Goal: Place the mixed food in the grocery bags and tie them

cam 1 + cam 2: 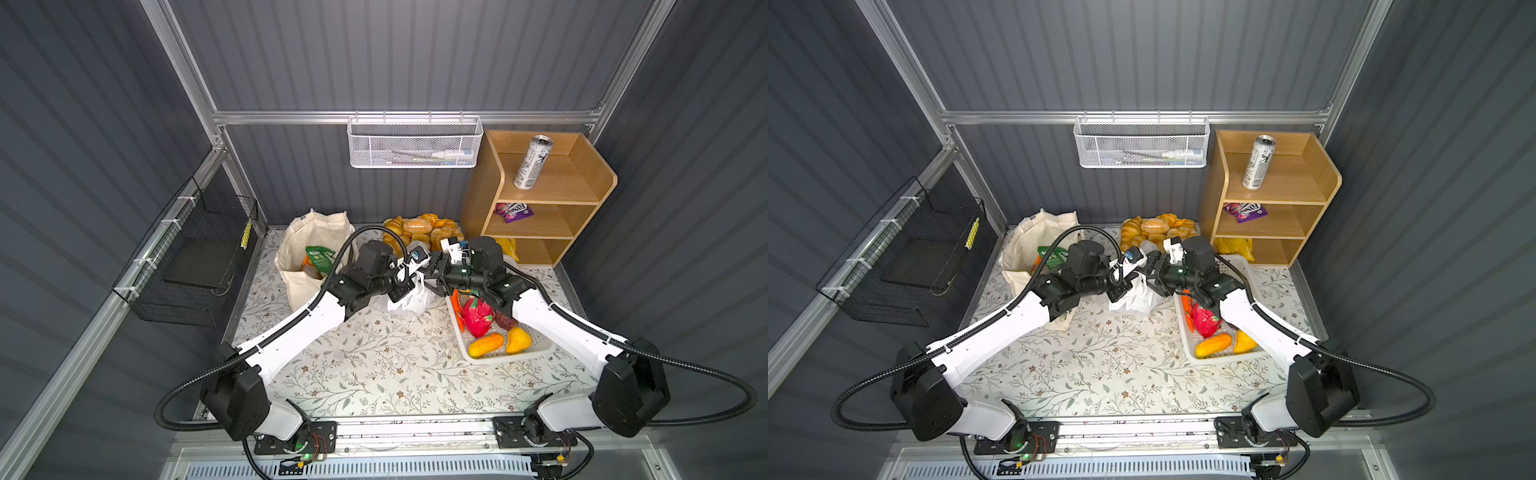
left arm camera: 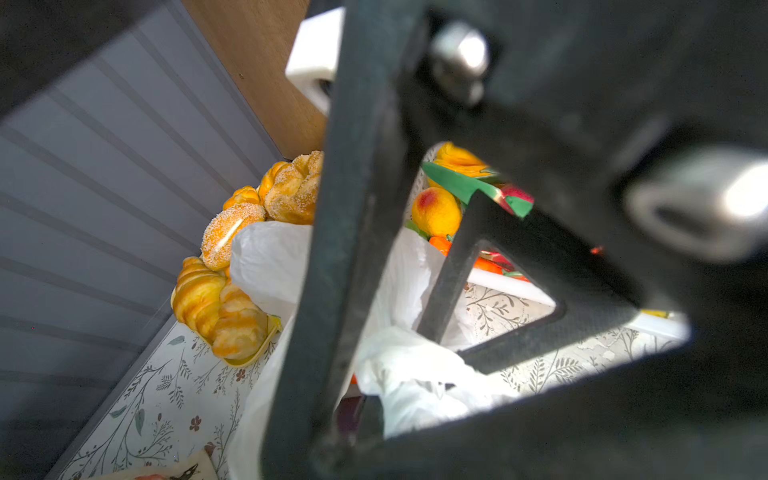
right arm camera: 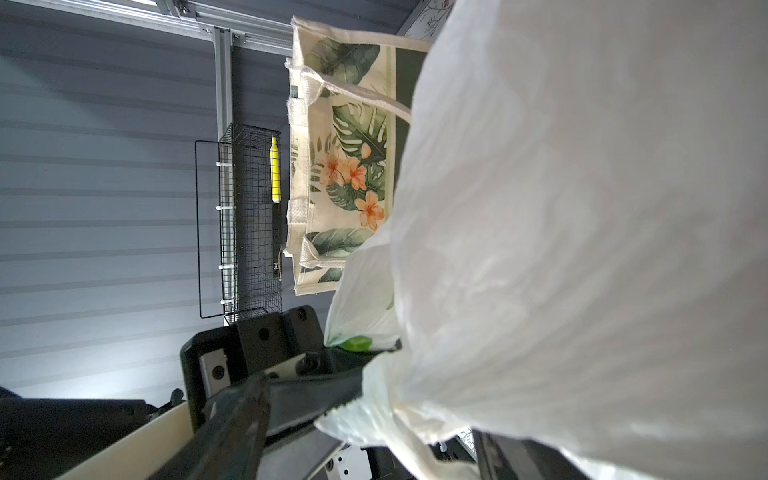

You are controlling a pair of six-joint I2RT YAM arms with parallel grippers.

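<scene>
Table (image 1: 374,365): covered with a flowered cloth; the shelf, tote and tray rest on it.

Wooden shelf (image 1: 478,195): stands at the far right corner.

Canvas tote (image 1: 295,286): stands open at the far left, with a green packet (image 1: 319,257) inside.

White tray (image 1: 511,357): lies at the right, in front of the shelf. It holds a pink dragon fruit (image 1: 478,318) and yellow fruit (image 1: 485,345).

Plastic bag (image 1: 409,301): sits mid-table between tote and tray, its top drawn up toward both pincers.

Bread rolls (image 1: 419,228): heaped behind the bag, by the back wall.

Drink can (image 1: 532,162): upright on the top shelf.

Purple packet (image 1: 513,211): lies on the middle shelf.

Yellow packet (image 1: 509,247): lies on the bottom shelf, partly hidden by the right arm's wrist.

Left pincer (image 1: 398,296): clenched. In the right wrist view it pinches a fold of the plastic bag's upper edge.

Right pincer (image 1: 432,274): jaws spread wide. Bag film billows against them and no grip can be made out.
</scene>
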